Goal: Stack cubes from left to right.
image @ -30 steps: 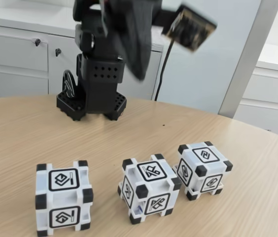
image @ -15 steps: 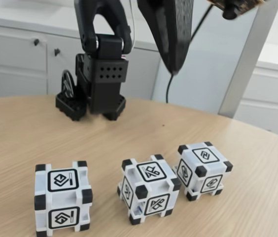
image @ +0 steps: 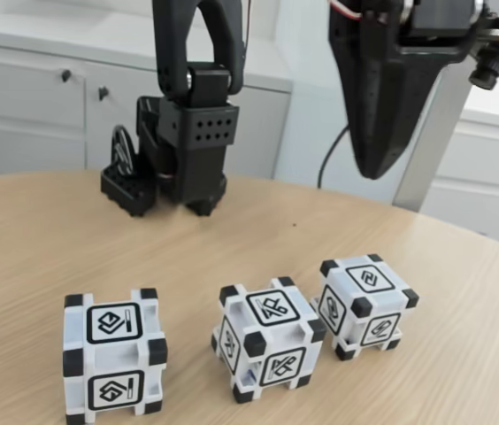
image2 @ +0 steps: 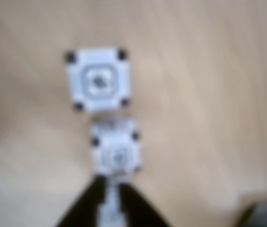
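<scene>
Now three cubes sit unmoved in a row on the wooden table [image: 46,239]: left cube [image: 113,355], middle cube [image: 267,337], right cube [image: 364,304]. Since a second ago the gripper [image: 376,171] has swung rightward, hanging well above the right cube at twelve o'clock, jaws narrow, empty.

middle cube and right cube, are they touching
Cannot tell. In the fixed view the middle cube overlaps the right cube with no table showing between them; the wrist view is too blurred to settle it.
</scene>
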You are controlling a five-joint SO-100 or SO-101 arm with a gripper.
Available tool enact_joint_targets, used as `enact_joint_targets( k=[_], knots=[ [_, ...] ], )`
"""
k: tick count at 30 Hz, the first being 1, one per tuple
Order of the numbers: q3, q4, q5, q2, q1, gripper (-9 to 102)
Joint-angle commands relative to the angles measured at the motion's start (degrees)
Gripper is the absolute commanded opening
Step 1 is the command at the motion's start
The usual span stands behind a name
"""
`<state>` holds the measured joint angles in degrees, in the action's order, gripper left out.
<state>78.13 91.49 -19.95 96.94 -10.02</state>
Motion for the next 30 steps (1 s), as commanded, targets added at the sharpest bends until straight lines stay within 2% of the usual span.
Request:
enact_joint_targets(
  k=[1,5,12,21,30],
  knots=[
    [-2.6,-0.1,-1.8,0.0,-1.6,2],
    [-0.2,-0.4,-5.3,-0.1,-2.1,7],
    [6.0,-0.6,-6.7,-0.1,-2.1,26],
    [6.6,-0.8,-6.8,-0.3,-2.1,33],
    [6.7,-6.8,-8.8,-6.0,-2.2,33]
  ],
)
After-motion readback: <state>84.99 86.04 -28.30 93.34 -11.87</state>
